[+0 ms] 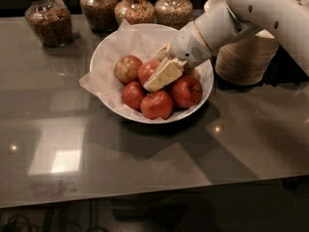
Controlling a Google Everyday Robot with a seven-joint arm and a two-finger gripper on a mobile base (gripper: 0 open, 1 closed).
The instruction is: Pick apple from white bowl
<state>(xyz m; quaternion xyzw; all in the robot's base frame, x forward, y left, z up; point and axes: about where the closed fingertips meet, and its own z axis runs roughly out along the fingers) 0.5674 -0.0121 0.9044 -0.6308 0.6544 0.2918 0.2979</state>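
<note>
**A:** Camera view, item one?

**B:** White bowl (205, 93), large and round, on the grey table (145, 163), a little above the picture's middle. It is lined with crumpled white paper (85, 82) that spills over the rim at 8 o'clock.

**A:** Contents?

**B:** Five apples in view, packed touching one another. The apple (146, 70), red with an orange blush, lies near the middle of the bowl. A pale apple (126, 68), yellowish-tan, is at its 9 o'clock. Three dark red apples (157, 105) are at its 7, 5 and 4 o'clock, against the near wall.

**A:** End effector?

**B:** End effector (161, 73), pale yellow, is inside the bowl. It lies over the right side of the apple and hides part of it. It is closed, but I cannot tell whether it is clamped on the fruit. The apple sits level with its neighbours.

**A:** Arm?

**B:** White arm (251, 13), entering the bowl from 2 o'clock and running off the picture's top right corner.

**A:** Other stock?

**B:** Four glass jars (48, 18) of brown grain or seeds stand in a row along the far table edge, from 10 to 1 o'clock of the bowl. A stack of tan paper bowls (246, 57) stands at the bowl's 3 o'clock, just beside it and partly behind the arm.
</note>
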